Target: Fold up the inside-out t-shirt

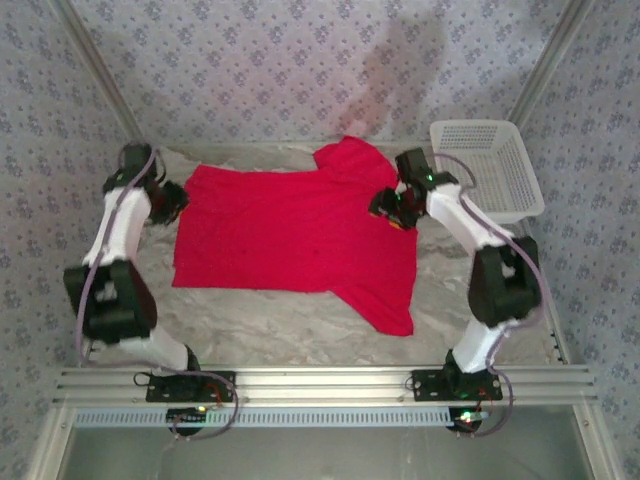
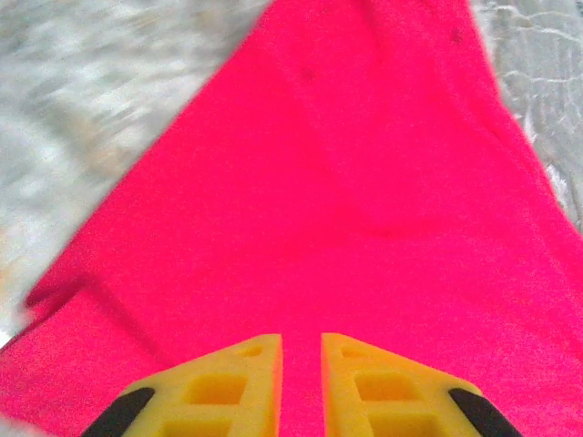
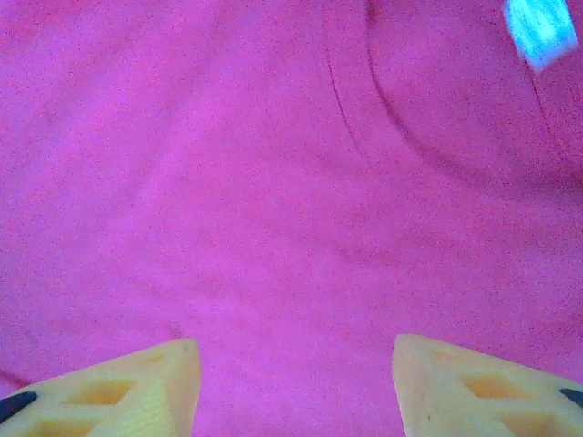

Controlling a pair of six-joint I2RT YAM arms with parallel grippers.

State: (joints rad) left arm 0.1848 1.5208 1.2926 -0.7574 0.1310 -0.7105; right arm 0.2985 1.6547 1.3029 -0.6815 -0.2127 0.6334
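Plainly, the t-shirt (image 1: 290, 230) lies flat on the worktop (image 1: 300, 325) with its long axis running left to right. Its hem is on the left, and its neck end, where the white tag (image 3: 542, 30) shows, is on the right. One sleeve points toward the far side and the other toward the arm bases.

The left claw (image 1: 172, 200) sits at the hem edge with its jaws almost together. Red cloth shows in the slit, but the claw is above the cloth and does not pinch it. The right claw (image 1: 392, 208) hangs over the neck end with its jaws spread wide, holding nothing.

Each arm is therefore nearest one short end. Any fold along the length likely means carrying one end toward the other.
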